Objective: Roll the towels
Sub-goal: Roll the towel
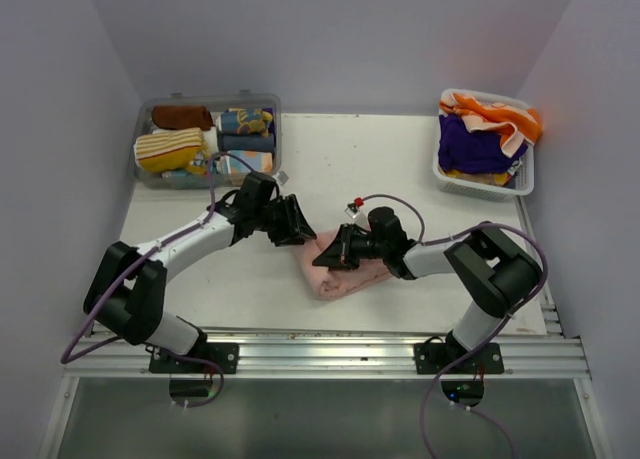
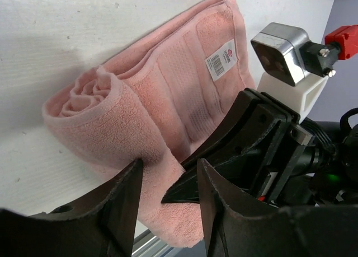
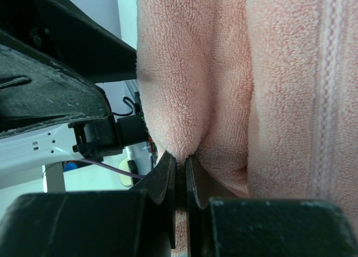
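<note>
1. The right claw point(image 3: 180, 159) is closed tight on a fold of the pink towel point(image 3: 224, 72). Its two fingers pinch the terry so that almost no gap shows between them.
2. The pink towel point(image 1: 345, 277) lies on the table point(image 1: 400, 169), under and just in front of that claw, between the tips of the two arms.
3. The left claw point(image 2: 169, 163) stands half parted. Its fingers point(image 2: 126, 206) flank the towel's near edge without clearly pressing on it.
4. Just beyond the left claw, one end of the pink towel point(image 2: 140, 100) is wound into a loose roll. The rest stretches away flat from the claw.
5. A white label point(image 2: 222, 59) sits on that flat part, farther from the left claw than the roll is.
6. The right claw point(image 2: 240, 150) faces the left claw tip to tip, and its point is on top of the towel.
7. In the top view the left claw point(image 1: 292, 222) is just beside the towel's upper left side. The right claw point(image 1: 335, 251) is on the towel itself.
8. Well behind the left claw stands a bin point(image 1: 210, 99) holding rolled towels, among them a striped yellow towel point(image 1: 170, 149).
9. Well behind the right claw and off to its side stands a basket point(image 1: 480, 187). In it an orange-and-cream towel point(image 1: 495, 114) is heaped loose on a purple towel point(image 1: 475, 144).
</note>
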Robot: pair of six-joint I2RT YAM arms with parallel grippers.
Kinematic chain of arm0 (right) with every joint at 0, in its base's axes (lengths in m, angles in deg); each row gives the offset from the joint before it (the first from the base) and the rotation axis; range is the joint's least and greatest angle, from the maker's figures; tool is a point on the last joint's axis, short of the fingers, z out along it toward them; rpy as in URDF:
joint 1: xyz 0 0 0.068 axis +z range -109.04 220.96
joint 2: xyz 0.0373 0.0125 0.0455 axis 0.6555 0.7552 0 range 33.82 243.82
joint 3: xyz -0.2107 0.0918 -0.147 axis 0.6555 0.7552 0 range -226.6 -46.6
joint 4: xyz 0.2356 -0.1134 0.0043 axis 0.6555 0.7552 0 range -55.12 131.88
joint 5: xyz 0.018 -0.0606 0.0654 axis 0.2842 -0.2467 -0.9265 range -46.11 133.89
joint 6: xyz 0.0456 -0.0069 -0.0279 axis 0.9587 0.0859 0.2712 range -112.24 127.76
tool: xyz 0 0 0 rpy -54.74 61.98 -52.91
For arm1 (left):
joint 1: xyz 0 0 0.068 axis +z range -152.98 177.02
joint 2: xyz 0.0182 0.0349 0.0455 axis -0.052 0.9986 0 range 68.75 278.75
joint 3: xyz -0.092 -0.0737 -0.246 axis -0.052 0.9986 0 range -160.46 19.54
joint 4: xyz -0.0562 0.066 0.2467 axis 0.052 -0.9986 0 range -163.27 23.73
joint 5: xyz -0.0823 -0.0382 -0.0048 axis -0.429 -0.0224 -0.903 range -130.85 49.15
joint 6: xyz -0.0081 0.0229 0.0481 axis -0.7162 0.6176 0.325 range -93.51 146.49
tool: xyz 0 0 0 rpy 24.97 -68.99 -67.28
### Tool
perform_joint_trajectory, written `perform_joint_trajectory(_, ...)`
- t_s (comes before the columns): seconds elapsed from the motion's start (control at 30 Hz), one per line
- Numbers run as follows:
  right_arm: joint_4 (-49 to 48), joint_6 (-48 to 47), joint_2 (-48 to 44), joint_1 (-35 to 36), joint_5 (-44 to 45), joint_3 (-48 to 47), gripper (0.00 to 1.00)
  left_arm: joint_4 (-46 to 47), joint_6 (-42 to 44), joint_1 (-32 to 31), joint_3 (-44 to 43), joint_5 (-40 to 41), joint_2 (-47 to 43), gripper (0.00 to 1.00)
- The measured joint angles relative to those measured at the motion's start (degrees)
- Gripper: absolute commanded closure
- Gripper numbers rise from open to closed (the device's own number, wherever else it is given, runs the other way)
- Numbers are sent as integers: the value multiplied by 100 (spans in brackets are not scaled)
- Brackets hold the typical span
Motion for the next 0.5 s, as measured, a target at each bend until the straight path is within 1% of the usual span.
perform_joint_trajectory(0.27,-442,297,369,-101,-245,66,100,232,83,-33,-44,-61,358,55)
perform_joint_trajectory(0.47,-446,332,407,-153,-256,76,100,494,83,-35,-164,-195,933,57)
perform_joint_trajectory(0.5,-411,317,404,-162,-240,76,94,535,81,-35,-190,-234,1034,57)
